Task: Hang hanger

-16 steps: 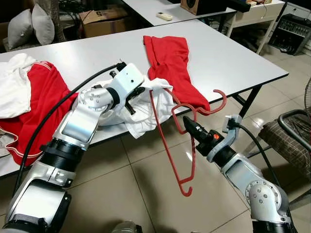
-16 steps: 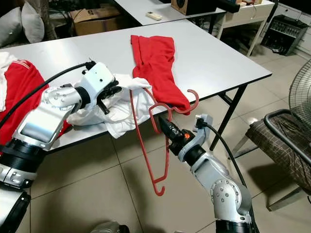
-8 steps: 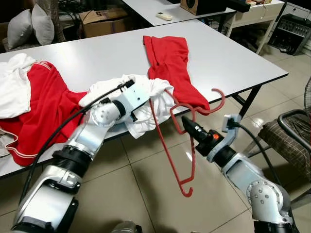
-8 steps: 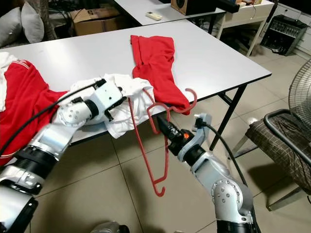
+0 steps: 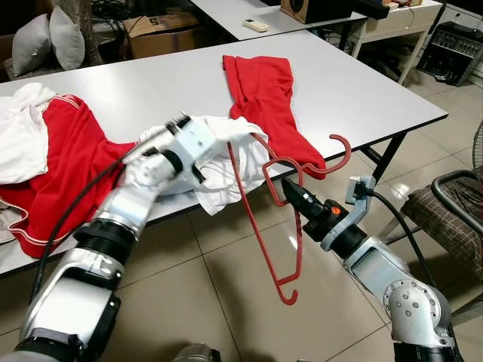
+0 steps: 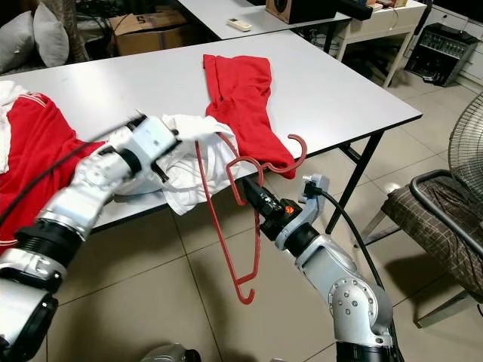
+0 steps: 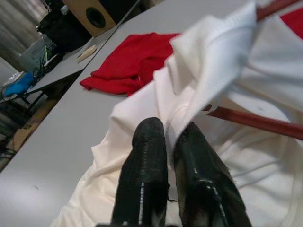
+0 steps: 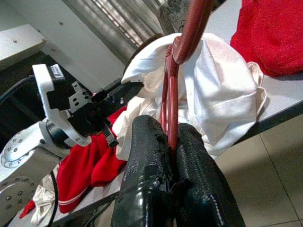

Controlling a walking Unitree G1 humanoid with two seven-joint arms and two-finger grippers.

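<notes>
One red hanger [image 5: 260, 219] hangs in the air off the near edge of a white table [image 5: 355, 90], one end tucked inside a white shirt [image 5: 226, 162]. The right gripper [image 5: 290, 192] is clamped on its neck. The left gripper [image 7: 165, 142] pinches the shirt's fabric on the table edge. Two red garments [image 5: 264, 98] [image 5: 64, 151] lie on the table.

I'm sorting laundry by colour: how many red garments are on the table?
2. One red garment lies spread at the middle of the white table, beside the white garment; another lies at its left end. More may be hidden underneath.
</notes>
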